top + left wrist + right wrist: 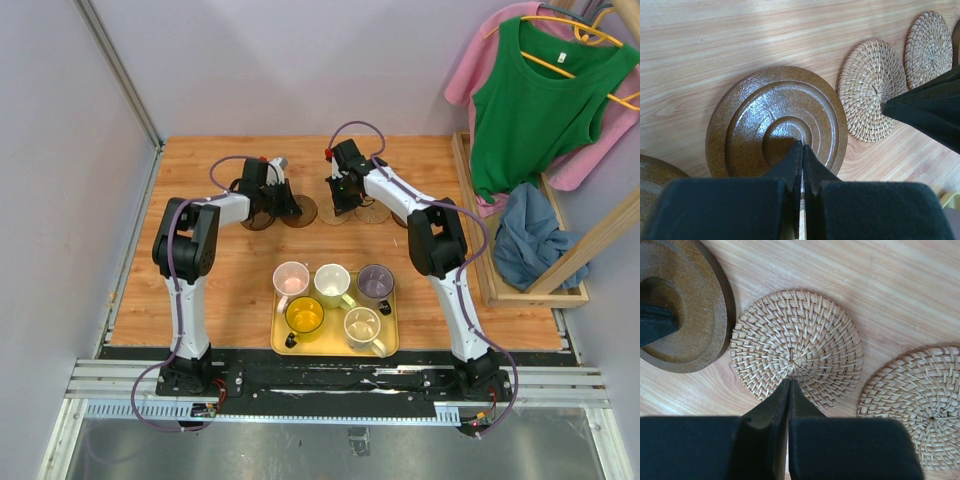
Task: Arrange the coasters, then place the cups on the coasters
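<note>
Several coasters lie in a row at the far middle of the table. My left gripper (802,145) is shut with nothing in it, its tips over the centre of a dark brown coaster (777,122). Another brown coaster (650,185) shows at the lower left edge of the left wrist view. My right gripper (789,381) is shut and empty, its tips at the centre of a woven tan coaster (795,347), with a second tan coaster (920,405) to its right. The cups, pink (290,278), cream (332,282), grey-purple (375,282), yellow (304,315) and pale (362,325), stand apart from the coasters.
The cups stand on a yellow tray (335,348) at the near middle of the table. A wooden rack (475,230) with a green top (535,100), a pink garment and a blue cloth (525,235) stands at the right edge. Walls close the left and back.
</note>
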Available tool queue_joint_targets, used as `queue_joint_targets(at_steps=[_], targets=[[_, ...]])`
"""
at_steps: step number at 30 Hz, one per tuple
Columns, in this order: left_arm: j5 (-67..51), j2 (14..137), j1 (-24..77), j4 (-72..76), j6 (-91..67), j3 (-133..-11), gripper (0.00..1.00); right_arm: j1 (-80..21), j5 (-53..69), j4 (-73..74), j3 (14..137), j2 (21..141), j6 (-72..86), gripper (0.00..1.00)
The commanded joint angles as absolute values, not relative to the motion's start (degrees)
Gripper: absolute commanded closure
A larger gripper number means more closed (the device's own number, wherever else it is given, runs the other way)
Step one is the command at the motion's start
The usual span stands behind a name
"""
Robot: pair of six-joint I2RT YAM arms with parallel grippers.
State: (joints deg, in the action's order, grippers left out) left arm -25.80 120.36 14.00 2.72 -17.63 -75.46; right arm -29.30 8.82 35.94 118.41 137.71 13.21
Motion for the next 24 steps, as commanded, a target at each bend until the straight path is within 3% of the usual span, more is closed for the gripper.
queue_joint_targets(at_steps=[1, 11, 16, 17, 18, 19, 20, 24], targets=[[-26.32, 121.58, 14.50, 0.44, -17.14, -78.37, 0.99, -28.98, 6.95, 38.08, 118.11, 137.19, 11.19, 0.99], [-22.81, 113.79, 14.17, -2.70, -16.08, -85.24, 0.91, -29.06, 3.69, 36.46, 117.16, 126.15, 8.61, 0.92], [-19.56, 107.50, 13.80, -2.11, -14.78, -82.61, 0.87, -29.09, 0.69, 30.51, 108.99, 114.75, 8.87, 0.81], [-18.61, 105.88, 13.72, -1.45, -14.63, -81.03, 0.87, -29.09, -0.31, 28.86, 107.01, 111.61, 8.81, 0.74], [-17.74, 104.16, 13.65, -0.44, -14.59, -79.29, 0.87, -29.06, -1.39, 27.15, 104.86, 108.72, 8.56, 0.53], [-17.15, 102.51, 13.58, 0.63, -14.63, -77.62, 0.88, -29.08, -2.20, 25.12, 102.89, 106.06, 7.97, 0.14], [-16.62, 100.60, 13.47, 1.70, -14.76, -75.79, 0.88, -29.08, -3.16, 23.08, 100.84, 103.50, 7.41, 0.00], [-15.03, 93.26, 13.18, 4.76, -15.03, -70.27, 0.87, -29.08, -5.24, 17.90, 95.38, 94.53, 6.20, 0.02]])
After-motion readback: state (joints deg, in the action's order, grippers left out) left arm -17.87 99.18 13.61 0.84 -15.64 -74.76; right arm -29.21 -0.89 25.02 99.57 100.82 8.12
